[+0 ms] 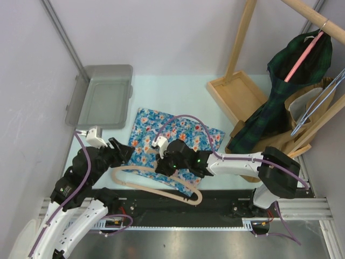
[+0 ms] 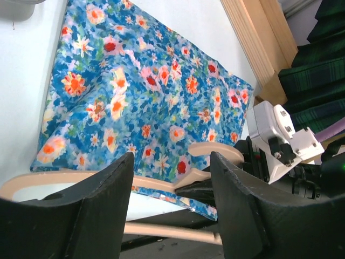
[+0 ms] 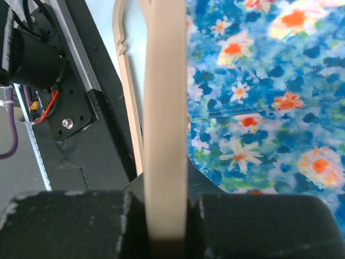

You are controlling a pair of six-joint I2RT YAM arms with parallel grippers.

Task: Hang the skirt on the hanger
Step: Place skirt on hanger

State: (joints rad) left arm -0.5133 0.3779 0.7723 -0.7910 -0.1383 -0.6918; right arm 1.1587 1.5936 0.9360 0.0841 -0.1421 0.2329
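We judged the step in hand to be securing the hanger [image 3: 164,108], with the skirt [image 1: 145,129] not yet on it. The right end effector [image 3: 165,221] was pinching the hook of the hanger at the skirt's near edge. The left end effector [image 2: 171,178] hovered near one end of the hanger, fingers spread and holding nothing. The floral skirt lay flat on the surface [image 1: 161,91]. Next, we thought, the right should steady the hanger while the left took a cloth edge to feed over it.
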